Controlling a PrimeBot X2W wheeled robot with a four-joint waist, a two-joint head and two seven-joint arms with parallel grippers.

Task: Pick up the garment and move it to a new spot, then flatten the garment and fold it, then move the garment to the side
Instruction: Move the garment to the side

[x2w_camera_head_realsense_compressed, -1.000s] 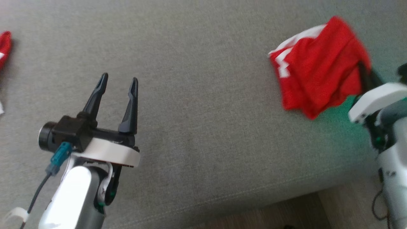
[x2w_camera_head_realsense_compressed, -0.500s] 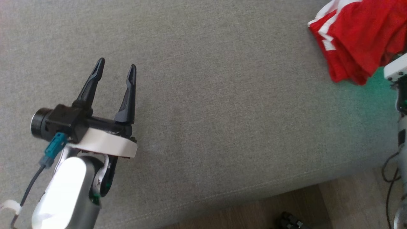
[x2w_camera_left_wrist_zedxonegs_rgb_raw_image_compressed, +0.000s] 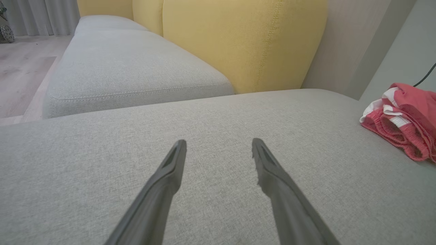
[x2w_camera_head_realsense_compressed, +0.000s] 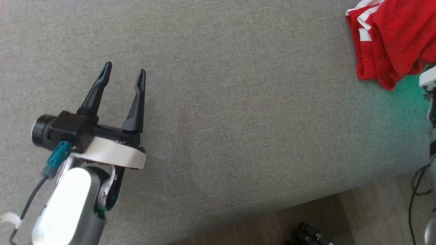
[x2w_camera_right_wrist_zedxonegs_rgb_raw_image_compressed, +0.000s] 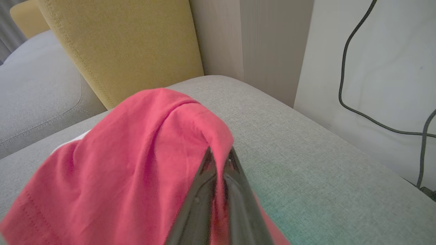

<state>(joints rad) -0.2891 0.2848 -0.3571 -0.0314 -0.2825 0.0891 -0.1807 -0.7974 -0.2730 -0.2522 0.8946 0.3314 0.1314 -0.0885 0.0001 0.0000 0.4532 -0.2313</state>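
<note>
The garment (x2w_camera_head_realsense_compressed: 391,37) is a red piece with white stripes, bunched at the top right of the head view on the grey cushion (x2w_camera_head_realsense_compressed: 221,102). My right gripper (x2w_camera_right_wrist_zedxonegs_rgb_raw_image_compressed: 219,154) is shut on a fold of the garment (x2w_camera_right_wrist_zedxonegs_rgb_raw_image_compressed: 136,163), which drapes over its fingers. The left wrist view has the garment (x2w_camera_left_wrist_zedxonegs_rgb_raw_image_compressed: 405,119) at the far right edge. My left gripper (x2w_camera_head_realsense_compressed: 124,68) hovers open over bare cushion at the left, well apart from the garment, nothing between its fingers (x2w_camera_left_wrist_zedxonegs_rgb_raw_image_compressed: 170,166).
Yellow back cushions (x2w_camera_left_wrist_zedxonegs_rgb_raw_image_compressed: 238,41) stand behind the seat, and a second grey seat (x2w_camera_left_wrist_zedxonegs_rgb_raw_image_compressed: 129,68) lies beyond. A pale wall with dark cables (x2w_camera_right_wrist_zedxonegs_rgb_raw_image_compressed: 347,68) is at the right. Wooden floor (x2w_camera_head_realsense_compressed: 340,217) shows past the cushion's front edge.
The garment in my right gripper has gone further toward the top right of the head view. The head camera has shifted too. My left gripper stays open over the cushion.
</note>
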